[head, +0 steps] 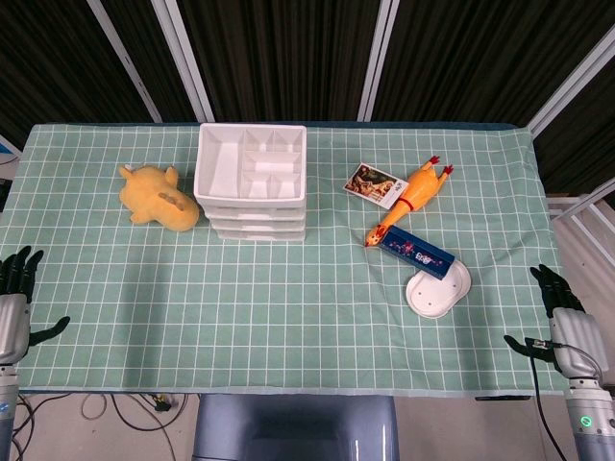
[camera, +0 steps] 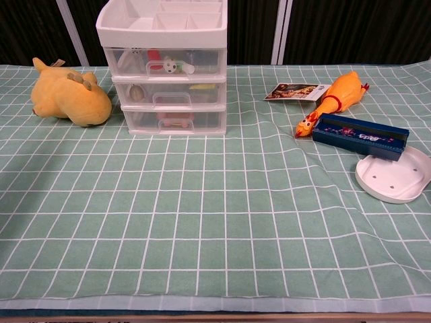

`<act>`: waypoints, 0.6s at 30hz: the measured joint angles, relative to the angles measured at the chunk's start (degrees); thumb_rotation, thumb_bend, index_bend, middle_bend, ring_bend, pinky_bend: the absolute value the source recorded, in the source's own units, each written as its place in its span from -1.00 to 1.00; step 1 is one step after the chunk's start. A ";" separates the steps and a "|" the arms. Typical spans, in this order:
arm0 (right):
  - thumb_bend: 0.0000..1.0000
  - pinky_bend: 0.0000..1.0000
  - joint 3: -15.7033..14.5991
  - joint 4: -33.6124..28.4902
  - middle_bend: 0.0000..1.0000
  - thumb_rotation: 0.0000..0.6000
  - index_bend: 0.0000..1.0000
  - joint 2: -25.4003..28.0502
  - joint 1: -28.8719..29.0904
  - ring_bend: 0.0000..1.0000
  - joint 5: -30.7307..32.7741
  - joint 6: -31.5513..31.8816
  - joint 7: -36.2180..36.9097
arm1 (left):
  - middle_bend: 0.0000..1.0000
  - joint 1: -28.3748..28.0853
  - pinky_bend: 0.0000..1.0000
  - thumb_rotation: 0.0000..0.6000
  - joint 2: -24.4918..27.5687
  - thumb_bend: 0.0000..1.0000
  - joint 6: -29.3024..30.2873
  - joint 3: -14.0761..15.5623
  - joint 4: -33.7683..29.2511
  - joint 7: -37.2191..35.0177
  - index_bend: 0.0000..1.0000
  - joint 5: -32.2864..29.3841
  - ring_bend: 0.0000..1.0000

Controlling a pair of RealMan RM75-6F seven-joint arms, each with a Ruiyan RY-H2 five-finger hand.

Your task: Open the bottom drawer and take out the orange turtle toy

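A white three-drawer unit (head: 252,182) (camera: 165,67) stands at the back left of the table, all drawers closed. Through the clear front of the bottom drawer (camera: 174,121) an orange-red small toy (camera: 174,122) shows, too small to identify. My left hand (head: 16,288) hangs at the table's left front edge, fingers spread, holding nothing. My right hand (head: 557,312) is at the right front edge, likewise spread and empty. Neither hand appears in the chest view.
A yellow plush animal (head: 159,197) (camera: 69,97) lies left of the drawers. To the right lie a card (head: 372,185), a rubber chicken (head: 413,197) (camera: 335,97), a blue box (head: 416,254) (camera: 360,134) and a white dish (head: 439,289) (camera: 396,176).
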 measured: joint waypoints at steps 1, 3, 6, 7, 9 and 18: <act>-0.80 -0.63 0.00 0.00 -1.00 1.00 -1.00 0.00 0.02 -1.00 0.05 -0.08 0.00 | -1.00 0.06 -0.94 1.00 -0.04 -1.00 -0.17 -0.10 0.07 0.11 -1.00 0.11 -1.00; -0.80 -0.63 0.00 -0.03 -1.00 1.00 -1.00 0.00 0.06 -1.00 0.11 -0.19 0.04 | -1.00 0.17 -0.94 1.00 -0.20 -1.00 -0.48 -0.38 0.28 0.48 -1.00 0.37 -1.00; -0.80 -0.63 0.01 -0.06 -1.00 1.00 -1.00 0.01 0.08 -1.00 0.11 -0.21 0.03 | -1.00 0.26 -0.94 1.00 -0.38 -1.00 -0.64 -0.70 0.41 0.62 -1.00 0.46 -1.00; -0.80 -0.63 0.01 -0.10 -1.00 1.00 -1.00 0.01 0.09 -1.00 0.09 -0.20 0.03 | -1.00 0.29 -0.94 1.00 -0.43 -1.00 -0.68 -0.79 0.41 0.60 -1.00 0.49 -1.00; -0.80 -0.63 0.00 -0.15 -1.00 1.00 -1.00 0.01 0.10 -1.00 0.03 -0.21 0.02 | -1.00 0.41 -0.94 1.00 -0.47 -1.00 -0.71 -0.92 0.38 0.54 -1.00 0.67 -1.00; -0.79 -0.63 0.02 -0.25 -1.00 1.00 -1.00 0.00 0.14 -1.00 0.21 -0.32 -0.11 | -1.00 0.59 -0.94 1.00 -0.45 -0.97 -1.17 -1.30 -0.05 0.69 -1.00 1.49 -1.00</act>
